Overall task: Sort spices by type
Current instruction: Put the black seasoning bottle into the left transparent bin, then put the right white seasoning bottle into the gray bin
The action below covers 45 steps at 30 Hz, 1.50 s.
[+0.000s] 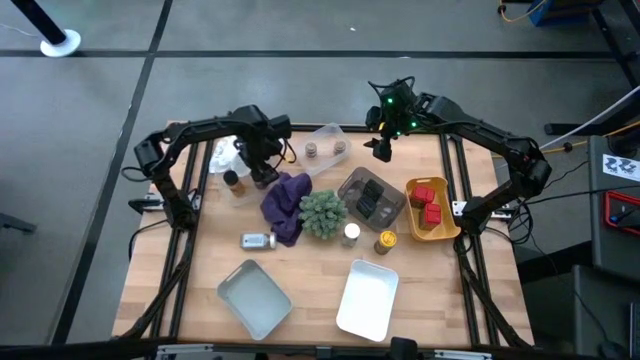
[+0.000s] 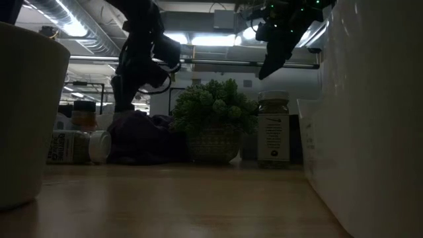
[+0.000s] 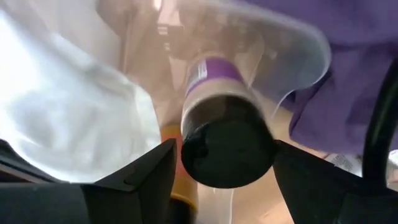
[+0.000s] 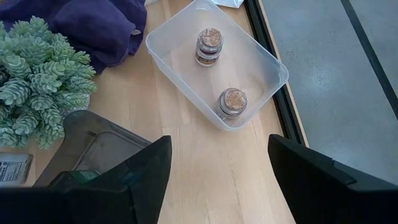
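Observation:
My left gripper point(image 1: 263, 168) points down at the table's far left, beside the purple cloth point(image 1: 287, 202). Its fingers stand open, close on either side of the black cap of a purple-labelled spice jar point(image 3: 227, 149). Whether they touch the cap I cannot tell. An amber jar point(image 1: 232, 182) stands just beside it. My right gripper point(image 1: 382, 148) hangs open and empty above the table's far right. It looks down on a clear tray point(image 4: 261, 59) holding two brown-capped jars point(image 4: 209, 46) point(image 4: 232, 102).
A spiky green plant point(image 1: 322, 212) stands mid-table. A grey bin point(image 1: 352, 185) holds dark tins and a yellow tray point(image 1: 445, 228) holds red tins. A white-capped jar point(image 1: 257, 240) lies on its side; two more jars point(image 1: 351, 233) point(image 1: 386, 241) stand. A grey tray and a white tray point(image 1: 255, 297) point(image 1: 368, 297) sit near the front.

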{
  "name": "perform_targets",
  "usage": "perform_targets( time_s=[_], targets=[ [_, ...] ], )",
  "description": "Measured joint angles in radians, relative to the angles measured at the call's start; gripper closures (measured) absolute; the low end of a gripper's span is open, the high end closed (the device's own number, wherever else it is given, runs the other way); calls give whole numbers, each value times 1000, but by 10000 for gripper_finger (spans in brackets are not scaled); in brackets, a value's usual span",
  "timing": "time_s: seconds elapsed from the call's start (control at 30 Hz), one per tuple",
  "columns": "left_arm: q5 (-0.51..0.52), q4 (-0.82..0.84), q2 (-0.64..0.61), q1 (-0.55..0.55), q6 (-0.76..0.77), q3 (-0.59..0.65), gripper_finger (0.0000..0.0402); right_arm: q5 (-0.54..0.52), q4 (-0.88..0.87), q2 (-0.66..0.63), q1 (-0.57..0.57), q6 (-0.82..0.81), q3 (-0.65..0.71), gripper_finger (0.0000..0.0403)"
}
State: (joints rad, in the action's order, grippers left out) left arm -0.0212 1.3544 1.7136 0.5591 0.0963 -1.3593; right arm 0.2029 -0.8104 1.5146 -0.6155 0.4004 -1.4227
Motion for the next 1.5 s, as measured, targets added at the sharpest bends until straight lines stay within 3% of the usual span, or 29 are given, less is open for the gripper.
perform_targets(
  time_s=[0.33,0.5,0.63,0.87,1.03,1.2,1.5],
  targets=[
    [7,-36,-7,1,-52,-129,158,2,-3,0,2,-11,0,136],
    [7,-52,-10,6,-79,-207,159,74,-7,0,30,-14,0,136],
    [14,-166,-56,13,-83,-232,158,131,-21,0,93,-25,0,136],
    [18,-360,-208,10,-108,-230,158,119,-51,0,246,-203,0,136],
    [19,-417,-318,-13,-107,-144,158,-25,-100,0,379,-326,0,136],
    [18,-526,-434,-49,-105,23,157,-187,-135,0,518,-426,0,136],
    [18,-775,-568,-120,-77,343,157,-247,-57,-1,682,-664,105,136]
  ],
)
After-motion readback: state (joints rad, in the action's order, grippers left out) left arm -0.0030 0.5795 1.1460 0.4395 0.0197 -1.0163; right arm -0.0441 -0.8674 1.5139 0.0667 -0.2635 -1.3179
